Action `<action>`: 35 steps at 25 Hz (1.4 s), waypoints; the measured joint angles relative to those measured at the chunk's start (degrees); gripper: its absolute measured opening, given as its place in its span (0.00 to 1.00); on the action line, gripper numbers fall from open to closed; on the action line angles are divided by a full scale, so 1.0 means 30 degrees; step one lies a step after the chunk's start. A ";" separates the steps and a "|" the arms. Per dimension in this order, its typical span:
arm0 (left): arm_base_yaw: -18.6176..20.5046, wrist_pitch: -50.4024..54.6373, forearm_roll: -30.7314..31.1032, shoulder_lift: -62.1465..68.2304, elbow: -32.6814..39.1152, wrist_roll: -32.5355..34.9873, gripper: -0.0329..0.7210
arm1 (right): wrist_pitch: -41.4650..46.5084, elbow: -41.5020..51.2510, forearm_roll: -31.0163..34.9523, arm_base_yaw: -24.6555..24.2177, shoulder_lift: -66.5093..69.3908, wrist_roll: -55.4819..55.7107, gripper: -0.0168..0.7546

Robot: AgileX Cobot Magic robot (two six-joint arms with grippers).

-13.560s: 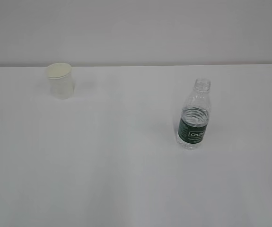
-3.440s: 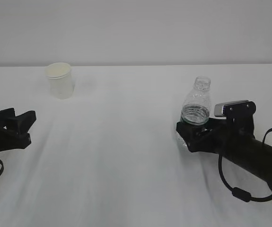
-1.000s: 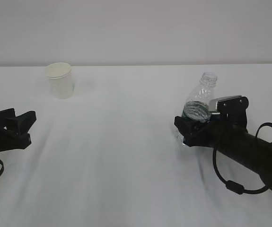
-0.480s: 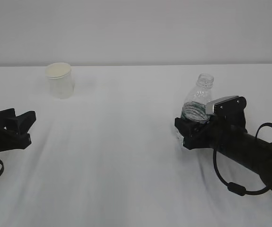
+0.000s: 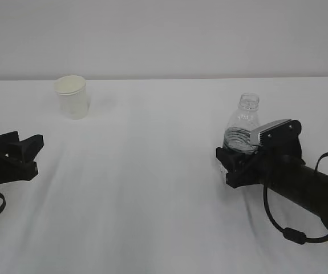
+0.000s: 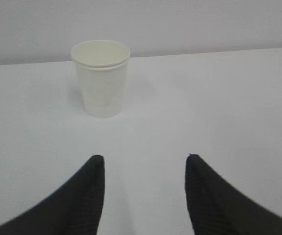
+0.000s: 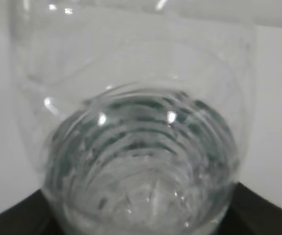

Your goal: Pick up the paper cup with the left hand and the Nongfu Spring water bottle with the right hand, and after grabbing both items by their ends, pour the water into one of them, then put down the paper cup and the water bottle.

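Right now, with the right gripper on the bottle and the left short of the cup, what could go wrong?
The water bottle has no cap, stands slightly tilted and is held low by the right gripper, so a quick lift may spill water. The left gripper is open, short of the paper cup; a careless approach could knock it over.

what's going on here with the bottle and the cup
The right gripper is closed around the lower part of the open water bottle, which looks about upright. The left gripper is held open above the table, aimed at the paper cup but well short of it. The cup stands untouched.
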 joint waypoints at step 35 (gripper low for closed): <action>0.0000 -0.0030 -0.1047 0.3460 -0.4590 0.0000 0.75 | 0.0378 0.2211 0.0994 0.0000 -0.2970 -0.0473 0.60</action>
